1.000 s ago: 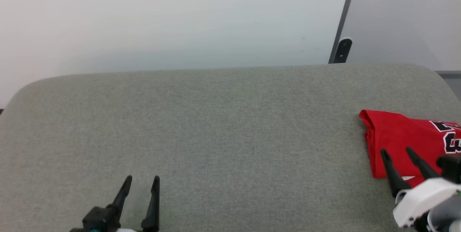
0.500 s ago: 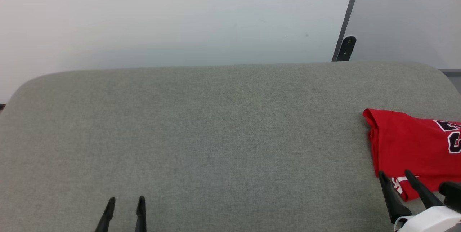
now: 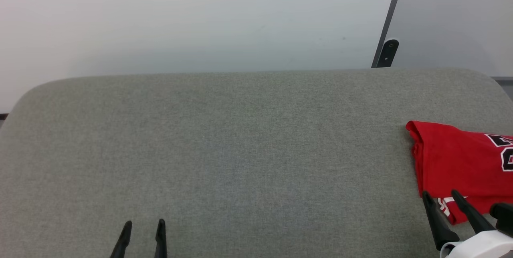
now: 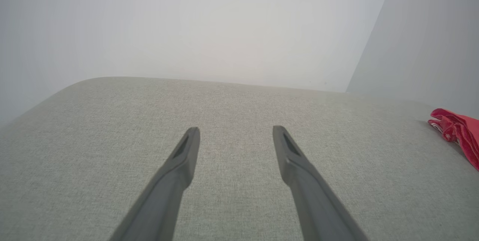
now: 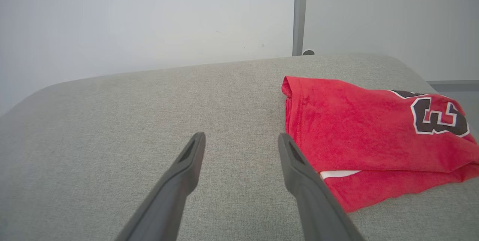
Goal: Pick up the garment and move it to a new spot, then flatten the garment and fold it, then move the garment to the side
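garment (image 5: 336,128): red, black white-outlined lettering | cushion (image 3: 240,150): grey-green weave | wall (image 3: 160,17): white

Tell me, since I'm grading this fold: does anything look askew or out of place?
Only minor: the folded garment lies at the right end of the grey cushion, with a white strip peeking from between its layers and its near edge uneven. No damage or spills.

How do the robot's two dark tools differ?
The left dark two-fingered tool hangs over the grey fabric surface, far from the folded red shirt; the right tool sits at that shirt's edge. The left tool points straight ahead; the right tool slants leftward. Both are open, empty.
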You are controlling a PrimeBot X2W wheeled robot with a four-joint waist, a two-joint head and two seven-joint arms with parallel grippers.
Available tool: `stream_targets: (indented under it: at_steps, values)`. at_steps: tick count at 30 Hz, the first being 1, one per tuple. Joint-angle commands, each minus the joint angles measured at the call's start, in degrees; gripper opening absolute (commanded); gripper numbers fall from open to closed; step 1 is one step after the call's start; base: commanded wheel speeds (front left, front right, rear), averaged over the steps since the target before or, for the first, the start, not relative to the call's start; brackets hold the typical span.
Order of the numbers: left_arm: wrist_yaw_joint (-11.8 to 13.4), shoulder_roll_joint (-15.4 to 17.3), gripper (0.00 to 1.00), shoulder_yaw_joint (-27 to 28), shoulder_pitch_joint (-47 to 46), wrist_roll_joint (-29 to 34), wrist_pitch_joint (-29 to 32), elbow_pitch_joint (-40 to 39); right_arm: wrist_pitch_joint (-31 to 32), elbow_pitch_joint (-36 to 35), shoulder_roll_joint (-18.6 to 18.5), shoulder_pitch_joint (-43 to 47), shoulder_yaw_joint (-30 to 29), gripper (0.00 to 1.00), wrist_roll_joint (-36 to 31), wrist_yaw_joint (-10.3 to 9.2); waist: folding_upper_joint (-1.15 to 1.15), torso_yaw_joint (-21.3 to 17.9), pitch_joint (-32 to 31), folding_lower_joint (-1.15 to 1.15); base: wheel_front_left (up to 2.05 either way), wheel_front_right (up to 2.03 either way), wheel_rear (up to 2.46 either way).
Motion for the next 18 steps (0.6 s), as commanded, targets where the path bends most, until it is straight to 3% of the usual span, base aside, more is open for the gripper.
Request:
stream_targets:
  at_steps: [1, 13, 14, 18]
  values:
    - [0.4, 0.2, 1.0, -0.1, 0.4, -0.1, 0.0, -0.3, -0.1, -0.3, -0.2, 0.4, -0.4, 1.0, 0.4, -0.08, 0.0, 0.1, -0.1, 0.0, 0.0, 0.0, 0.0]
    - [1.3, -0.1, 1.0, -0.2, -0.2, -0.9, 0.1, -0.7, -0.1, 0.1, 0.3, 0.0, 0.3, 1.0, 0.7, -0.08, 0.0, 0.1, -0.2, 0.0, 0.0, 0.0, 0.0]
    - [0.9, -0.2, 0.0, -0.3, -0.1, -0.9, 0.4, -0.3, 0.0, 0.3, 0.2, -0.1, 0.2, 0.0, 0.3, 0.0, 0.0, 0.1, -0.2, 0.0, 0.0, 0.0, 0.0]
    - [0.9, -0.6, 0.0, -0.6, 0.0, -1.3, 0.9, 1.9, 0.1, 2.6, 1.1, 0.4, 0.4, 0.0, 0.6, 0.0, 0.0, 0.0, -0.2, 0.0, 0.0, 0.0, 0.0]
